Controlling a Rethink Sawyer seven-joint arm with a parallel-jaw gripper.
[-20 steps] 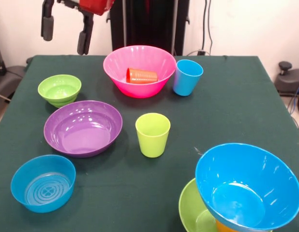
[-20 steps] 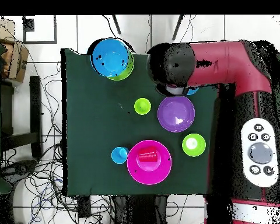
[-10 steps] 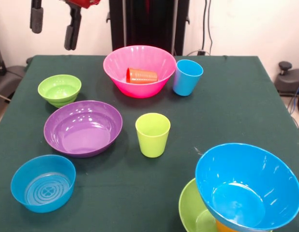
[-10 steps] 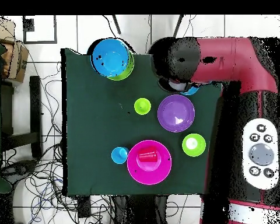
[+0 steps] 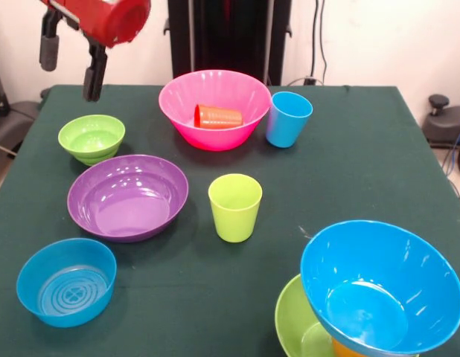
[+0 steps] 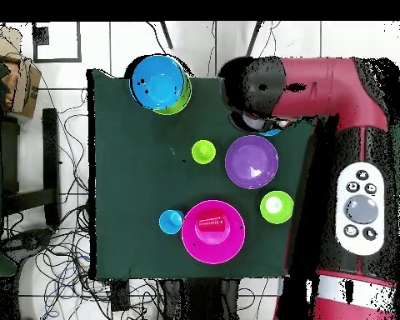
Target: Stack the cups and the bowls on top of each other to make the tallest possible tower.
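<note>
Gripper [image 5: 68,63]: fingers spread, empty, raised above the small blue bowl. Purple bowl [image 5: 128,196] as landmark: pink bowl [image 5: 215,108] behind it holds the red cup [image 5: 219,117], lying on its side; tower [image 5: 379,294] well apart, at table's [image 5: 349,156] near corner.

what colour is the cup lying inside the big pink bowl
Red, with an orange tint. The cup lies on its side in the pink bowl, clearest in the front view.

No text, label, brand, number or sign can be read anywhere in either view, neither on the cups and bowls nor on the robot arm, whose round buttons carry marks too small to make out.
</note>
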